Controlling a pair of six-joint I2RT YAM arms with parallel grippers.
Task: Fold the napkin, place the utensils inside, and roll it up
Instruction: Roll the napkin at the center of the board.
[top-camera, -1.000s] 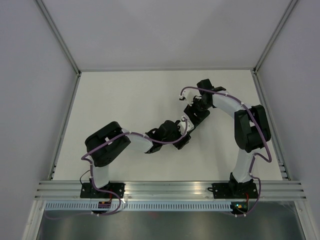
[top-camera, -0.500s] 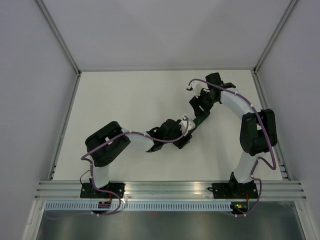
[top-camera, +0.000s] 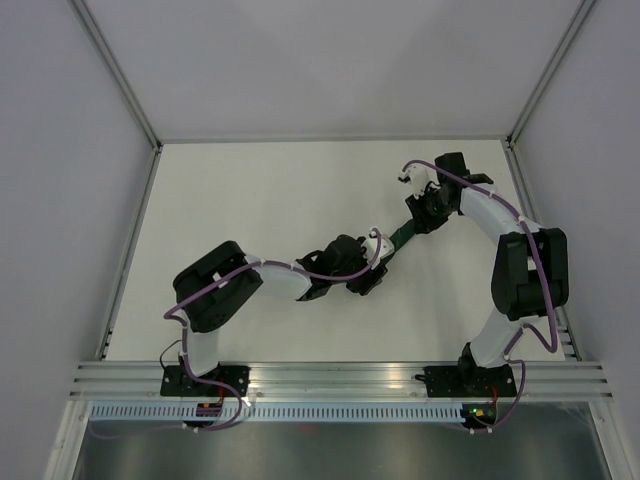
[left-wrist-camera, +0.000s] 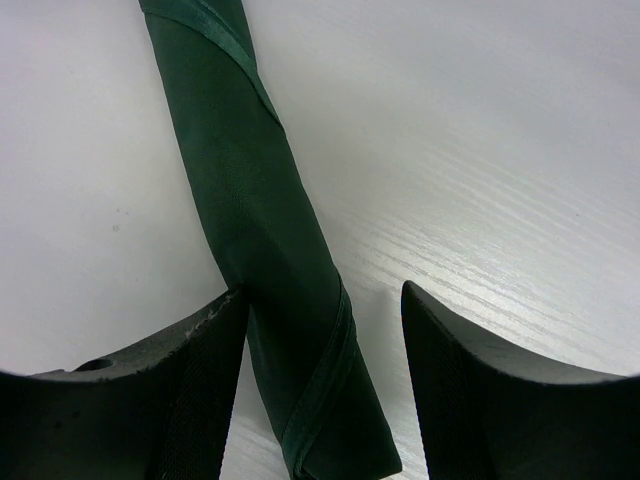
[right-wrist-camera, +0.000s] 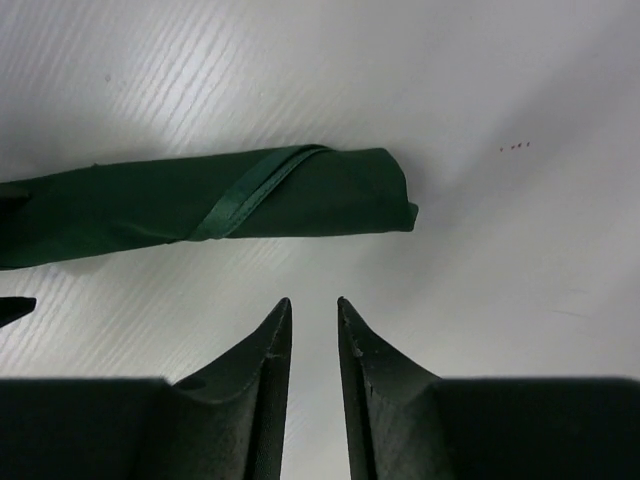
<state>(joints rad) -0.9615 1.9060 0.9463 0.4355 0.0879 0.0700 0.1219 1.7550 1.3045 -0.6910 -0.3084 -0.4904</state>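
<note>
The dark green napkin (top-camera: 402, 238) lies on the white table rolled into a tight tube, its hem spiralling round it. No utensils show. My left gripper (top-camera: 372, 268) is open and straddles the roll's near end (left-wrist-camera: 260, 230); in the left wrist view (left-wrist-camera: 322, 292) its left finger (left-wrist-camera: 190, 390) is against the cloth and the right one stands apart. My right gripper (top-camera: 425, 215) is beside the roll's far end (right-wrist-camera: 250, 200). In the right wrist view (right-wrist-camera: 312, 300) it is empty, its jaws a narrow gap apart, a little short of the roll.
White table (top-camera: 250, 200) inside an aluminium frame, with a grey wall at the back and on both sides. A metal rail (top-camera: 340, 378) runs along the near edge by the arm bases.
My right arm has swung right and back from the roll, so a strip of green now shows between the grippers. The left gripper has stayed at the roll's near end.
</note>
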